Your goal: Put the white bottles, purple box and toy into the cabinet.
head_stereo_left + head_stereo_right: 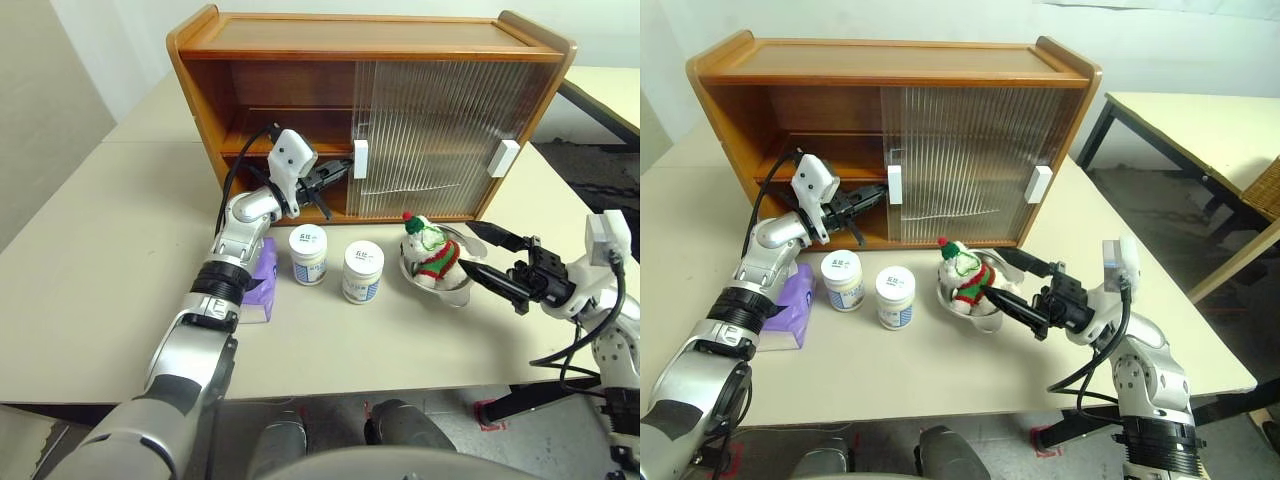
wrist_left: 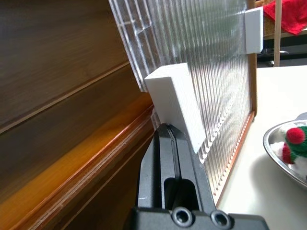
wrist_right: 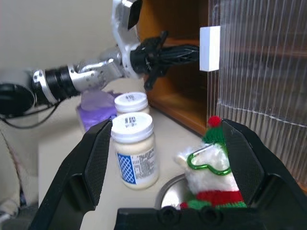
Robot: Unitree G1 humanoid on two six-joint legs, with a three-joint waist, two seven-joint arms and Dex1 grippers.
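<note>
White bottles stand side by side on our bench before the cabinet, purple box beside them, toy in a metal bowl. Left pincer, fingers together, touches a door handle; right pincer gapes near the toy.

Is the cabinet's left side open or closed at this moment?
Open. Both ribbed sliding doors sit over the right part of the cabinet, leaving the left compartment and middle shelf exposed.
</note>
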